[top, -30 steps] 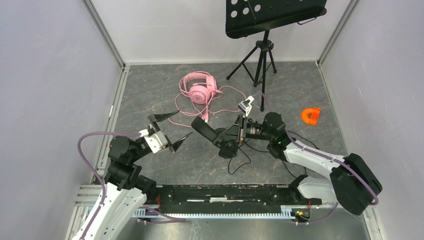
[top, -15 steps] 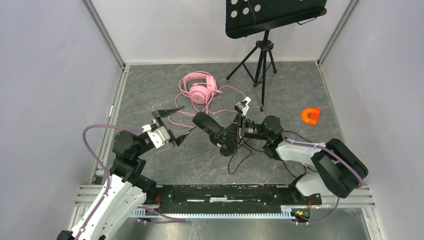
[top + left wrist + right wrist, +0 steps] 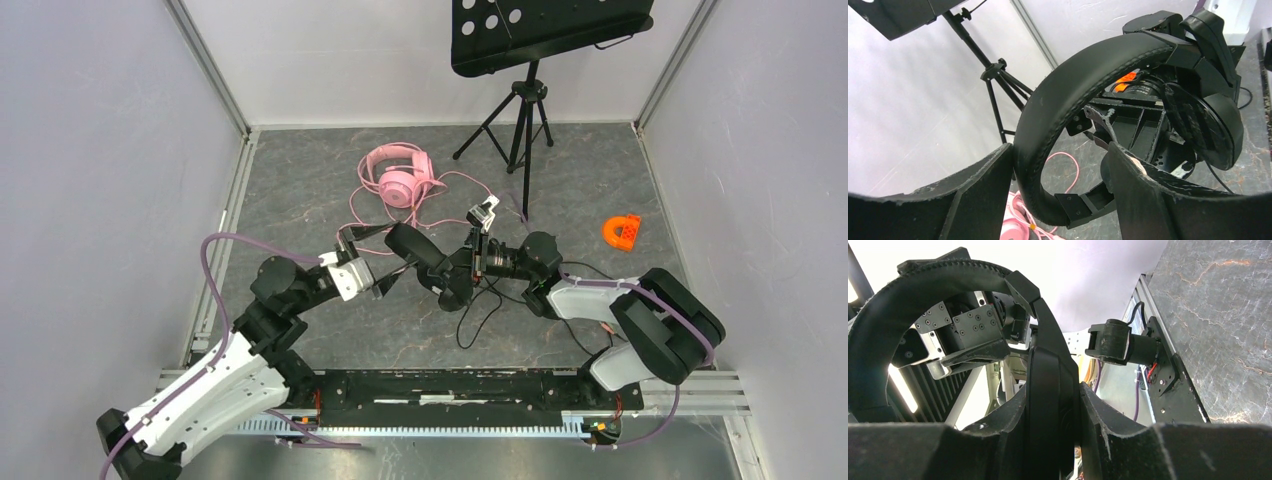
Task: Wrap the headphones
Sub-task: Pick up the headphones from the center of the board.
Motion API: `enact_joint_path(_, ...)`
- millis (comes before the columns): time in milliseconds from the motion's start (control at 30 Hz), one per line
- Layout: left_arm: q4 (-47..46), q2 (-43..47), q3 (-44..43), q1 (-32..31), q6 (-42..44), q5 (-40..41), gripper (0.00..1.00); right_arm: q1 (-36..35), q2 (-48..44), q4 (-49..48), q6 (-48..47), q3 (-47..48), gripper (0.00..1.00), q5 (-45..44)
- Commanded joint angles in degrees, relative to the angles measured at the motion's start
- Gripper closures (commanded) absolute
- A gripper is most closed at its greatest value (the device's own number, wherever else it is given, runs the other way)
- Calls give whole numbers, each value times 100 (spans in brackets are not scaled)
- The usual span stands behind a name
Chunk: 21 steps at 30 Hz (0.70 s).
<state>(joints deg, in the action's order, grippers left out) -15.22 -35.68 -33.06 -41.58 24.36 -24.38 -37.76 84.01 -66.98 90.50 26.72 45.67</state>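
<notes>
The black headphones point(image 3: 440, 268) hang above the table's middle, with my right gripper point(image 3: 478, 262) shut on one ear cup point(image 3: 1048, 370). Their thin black cable point(image 3: 480, 320) trails onto the table below. My left gripper point(image 3: 392, 252) is open and straddles the padded headband point(image 3: 1073, 75). In the left wrist view the headband lies close against the left finger point(image 3: 978, 195), with a wide gap to the right finger point(image 3: 1148, 200). The pink headphones point(image 3: 398, 175) lie at the back centre, their pink cable point(image 3: 440, 200) looped loosely around them.
A black music stand point(image 3: 525, 110) on a tripod stands at the back right, its tray point(image 3: 540, 30) overhanging the table. A small orange plastic piece point(image 3: 622, 231) lies at the right. White walls close in the left, right and back sides.
My left arm has reached right, bringing its jaws around the black headband while they narrowed somewhat. The right arm held the black headphones in place and kept its grip.
</notes>
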Motion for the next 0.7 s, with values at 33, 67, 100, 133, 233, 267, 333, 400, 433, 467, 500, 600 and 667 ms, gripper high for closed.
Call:
enact_joint_path(33, 29, -30, -287, -386, 746, 879, 28, 3, 10, -539, 65, -60, 100, 47)
enact_joint_path(67, 68, -48, -310, -425, 798, 934, 29, -1, 15, -542, 35, -62, 100, 39)
enact_joint_path(100, 88, -72, -341, -470, 850, 987, 30, -3, 8, -529, 1, -53, 100, 41)
enact_joint_path(133, 98, -85, -359, -502, 872, 1009, 31, -2, 21, -541, -2, -59, 100, 31)
enact_joint_path(233, 148, -157, -409, -576, 987, 1030, 33, -4, 44, -618, 53, -79, 100, 21)
enact_joint_path(267, 202, -180, -435, -586, 1032, 1064, 33, -4, 47, -632, 56, -79, 100, 22)
enact_joint_path(333, 273, -225, -457, -604, 1143, 1114, 36, -3, 40, -591, 28, -77, 100, 25)
enact_joint_path(400, 274, -229, -448, -614, 1185, 1159, 39, -3, 22, -462, -72, -70, 100, 30)
enact_joint_path(433, 274, -222, -463, -614, 1181, 1170, 42, -4, 13, -404, -112, -70, 100, 21)
enact_joint_path(467, 262, -217, -463, -619, 1168, 1172, 45, -1, 17, -354, -152, -75, 100, 22)
enact_joint_path(500, 249, -200, -464, -623, 1148, 1168, 48, -3, 14, -345, -159, -92, 100, 28)
enact_joint_path(600, 248, -166, -439, -623, 1116, 1170, 53, -3, 13, -414, -147, -132, 100, 29)
enact_joint_path(667, 247, -143, -424, -622, 1110, 1172, 54, -3, 23, -387, -164, -145, 100, 30)
